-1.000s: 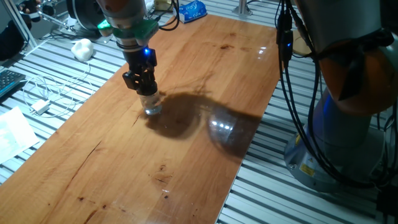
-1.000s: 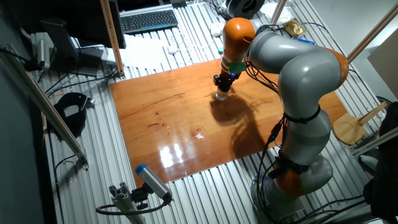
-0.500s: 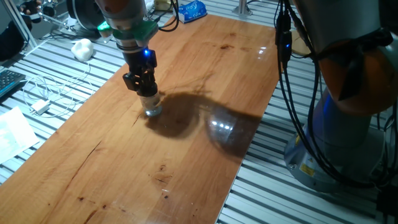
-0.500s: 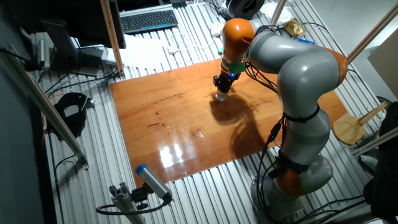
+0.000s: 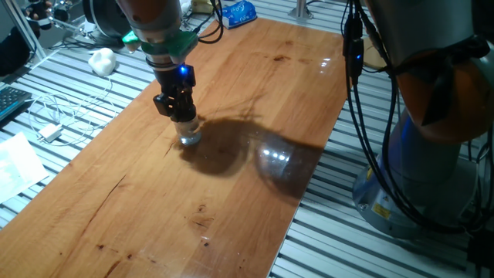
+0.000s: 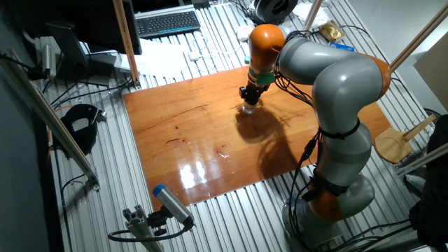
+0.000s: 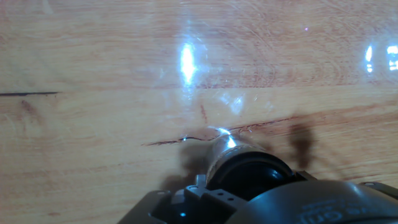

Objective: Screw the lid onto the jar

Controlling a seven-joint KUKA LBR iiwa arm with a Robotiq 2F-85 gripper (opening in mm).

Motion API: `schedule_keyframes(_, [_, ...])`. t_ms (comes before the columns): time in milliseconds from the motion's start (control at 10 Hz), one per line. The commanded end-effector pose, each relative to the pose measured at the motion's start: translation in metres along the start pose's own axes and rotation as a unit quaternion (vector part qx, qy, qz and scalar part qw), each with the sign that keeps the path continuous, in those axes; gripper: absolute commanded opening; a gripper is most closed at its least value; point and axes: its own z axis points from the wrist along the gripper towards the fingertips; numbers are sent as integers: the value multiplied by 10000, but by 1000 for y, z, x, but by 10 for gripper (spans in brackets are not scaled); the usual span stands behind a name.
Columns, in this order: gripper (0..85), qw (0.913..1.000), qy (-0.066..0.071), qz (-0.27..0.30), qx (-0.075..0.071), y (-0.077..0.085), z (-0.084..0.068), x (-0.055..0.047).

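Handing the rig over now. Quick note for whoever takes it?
End effector: directly above the jar, fingers closed around the lid.
Jar: upright on the wooden table, near its far left edge in one fixed view.
Lid: sits on the jar mouth, under the end effector; mostly hidden in both fixed views.
Done: lid brought onto the jar.
Left: how far it is threaded cannot be told from these views. Finish turning, release, lift clear.
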Motion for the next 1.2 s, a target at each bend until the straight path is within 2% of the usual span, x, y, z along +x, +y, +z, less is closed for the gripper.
schedule_keyframes(0, [510,10000,2,11,1,0,0,0])
schedule_keyframes(100, [510,10000,-6,80,-15,1,-1,0])
schedule_keyframes(200, [680,9999,-44,149,-7,1,-2,0])
schedule_keyframes(400, [680,9997,-136,180,23,1,-3,-1])
schedule_keyframes(1100, [680,9999,2,104,101,2,-21,0])
